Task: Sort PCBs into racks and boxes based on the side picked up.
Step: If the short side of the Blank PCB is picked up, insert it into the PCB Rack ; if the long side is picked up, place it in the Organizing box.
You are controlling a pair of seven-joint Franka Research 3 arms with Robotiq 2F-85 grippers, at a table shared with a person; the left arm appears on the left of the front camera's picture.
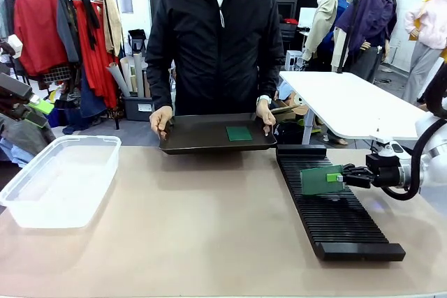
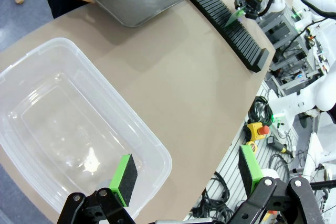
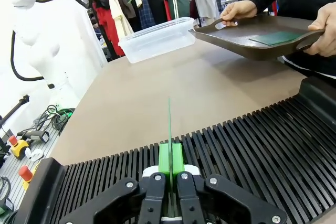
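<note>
Step in hand, my read: slot the held board into the rack.

- Table (image 1: 209, 228): nothing lies between the box and the rack.
- Rack (image 1: 342, 225) lies on the table's right side and runs away from the robot. All the slots I can see are free. Pick one slot and line the board's lower edge up parallel to it before descending.
- Held board (image 1: 320, 180): on edge over the rack's middle, and dead vertical in the right wrist view. Can't tell whether the lower edge is in a slot yet. Keep it plumb and lower it straight with no sideways drag. It's thin and will bind if tilted.
- Right gripper (image 1: 346, 176): pads clamped on the board's near edge. Release only once the board is seated, then back out along the slot line.
- Left gripper (image 2: 186, 174): fingers spread wide, holding nothing, hovering over the near corner of the box. No need to move it.

Counts:
- table 1
- clear box (image 1: 70, 139) 1, no boards inside
- rack 1
- dark tray (image 1: 202, 137) 1, held at the far edge by the person's two hands (image 1: 160, 118)
- boards 2: one in the gripper, one lying flat on the tray (image 1: 239, 132)
- grippers 2
</note>
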